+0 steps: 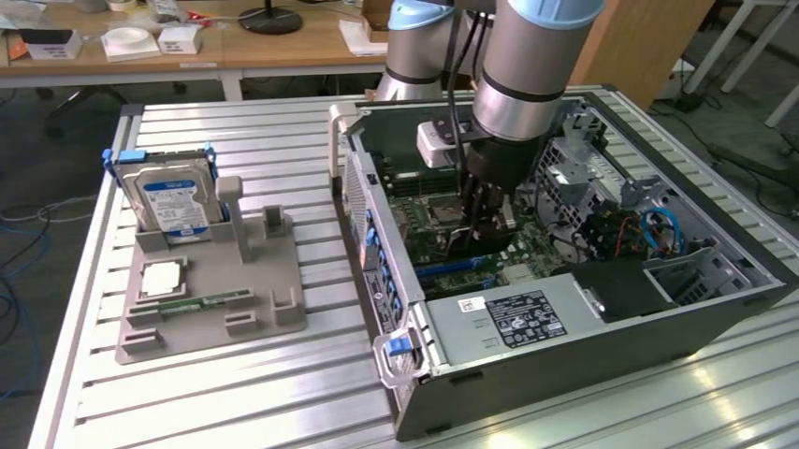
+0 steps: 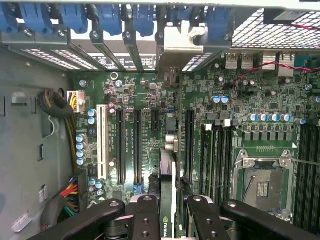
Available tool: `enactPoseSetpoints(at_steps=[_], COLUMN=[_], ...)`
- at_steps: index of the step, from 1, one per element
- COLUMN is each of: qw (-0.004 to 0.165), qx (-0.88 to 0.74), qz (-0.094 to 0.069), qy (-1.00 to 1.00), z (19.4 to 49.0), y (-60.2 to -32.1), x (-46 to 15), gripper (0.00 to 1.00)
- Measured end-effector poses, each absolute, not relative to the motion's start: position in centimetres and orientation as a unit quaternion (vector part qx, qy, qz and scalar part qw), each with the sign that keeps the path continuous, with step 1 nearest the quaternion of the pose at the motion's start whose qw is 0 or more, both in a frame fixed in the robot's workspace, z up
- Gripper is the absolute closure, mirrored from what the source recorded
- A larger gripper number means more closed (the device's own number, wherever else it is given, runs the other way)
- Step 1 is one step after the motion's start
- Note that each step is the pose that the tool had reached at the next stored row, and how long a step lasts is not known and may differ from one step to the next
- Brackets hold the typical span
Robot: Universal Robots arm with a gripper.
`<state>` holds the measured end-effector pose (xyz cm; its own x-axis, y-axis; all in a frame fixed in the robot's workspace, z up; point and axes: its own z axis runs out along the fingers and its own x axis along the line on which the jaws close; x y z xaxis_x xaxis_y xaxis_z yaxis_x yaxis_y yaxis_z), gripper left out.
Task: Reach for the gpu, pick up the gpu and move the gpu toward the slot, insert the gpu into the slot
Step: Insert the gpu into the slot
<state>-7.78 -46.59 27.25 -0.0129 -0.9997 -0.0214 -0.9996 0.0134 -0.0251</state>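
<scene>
My gripper [image 1: 482,223] is down inside the open computer case [image 1: 399,309], over the motherboard. It is shut on the gpu [image 2: 168,187], a thin dark card seen edge-on between the two black fingers [image 2: 145,215]. The card's silver bracket [image 2: 182,44] reaches the row of blue-clipped openings at the case's rear wall. The card runs lengthwise between the long black slots [image 2: 136,145] on one side and another black slot [image 2: 189,140] on the other. Whatever slot lies directly under the card is hidden by it. In the exterior view the gpu [image 1: 485,245] shows as a dark shape below the fingers.
Memory slots and the CPU socket [image 2: 262,185] lie beside the card. A cable bundle [image 2: 55,105] and a white slot [image 2: 102,142] sit on the other side. Outside the case, a grey fixture [image 1: 212,299] holds a hard drive [image 1: 175,201] and a small memory stick [image 1: 200,304].
</scene>
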Motion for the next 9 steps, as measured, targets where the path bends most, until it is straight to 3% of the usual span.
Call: enactPoseSetpoints(at_steps=[9], qw=[0.017], qx=[-0.702], qz=[-0.001], qy=[0.712], z=[27.13], y=[-46.68], x=[-8.62], gripper=[0.74])
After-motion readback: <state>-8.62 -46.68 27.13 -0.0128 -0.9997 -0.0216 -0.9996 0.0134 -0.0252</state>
